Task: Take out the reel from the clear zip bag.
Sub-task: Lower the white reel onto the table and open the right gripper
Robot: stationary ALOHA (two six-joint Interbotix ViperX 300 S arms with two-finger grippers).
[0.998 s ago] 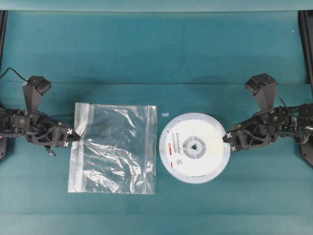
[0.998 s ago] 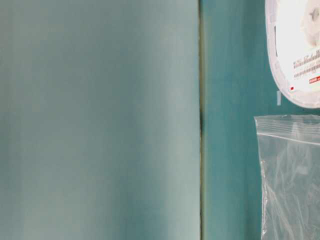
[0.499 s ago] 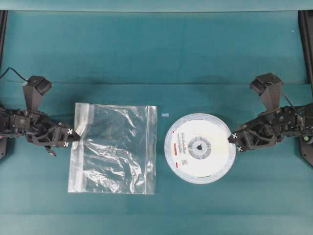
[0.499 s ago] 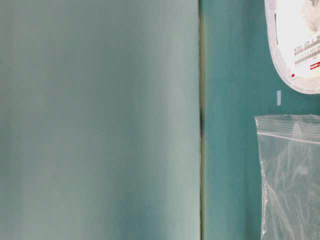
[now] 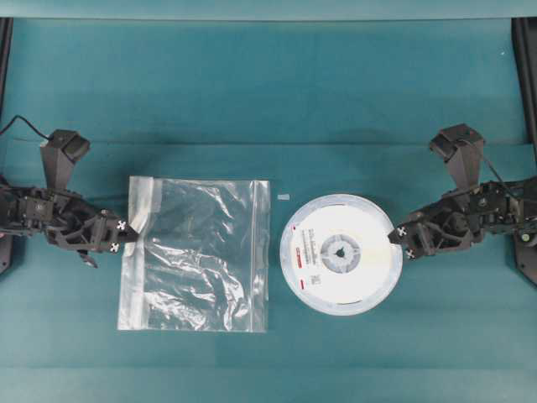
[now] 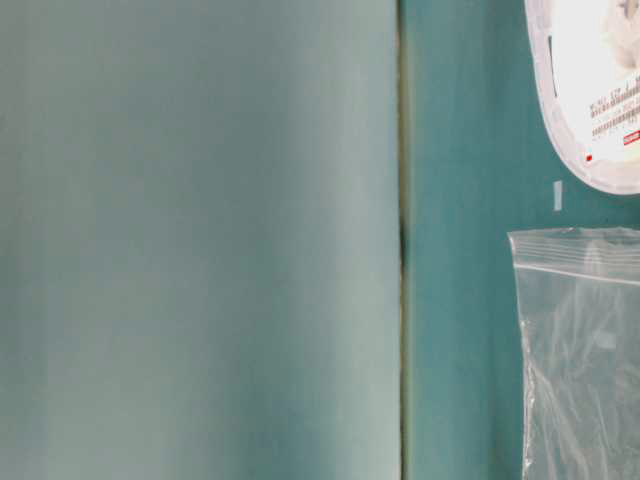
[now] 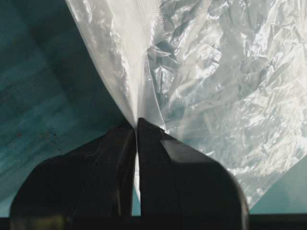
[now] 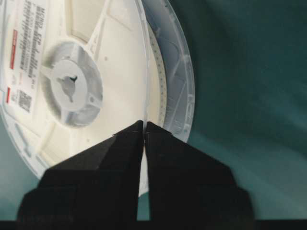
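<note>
Already out of the clear zip bag [image 5: 195, 254], reel [image 5: 340, 254] flat on the bench [image 5: 268, 92] just beside it, left jaws pinching the bag's edge, right jaws nearly together on the reel's rim; next, probably, full release and retreat.

The reel [image 6: 590, 90] (label print seemingly blurred) runs off-frame.
</note>
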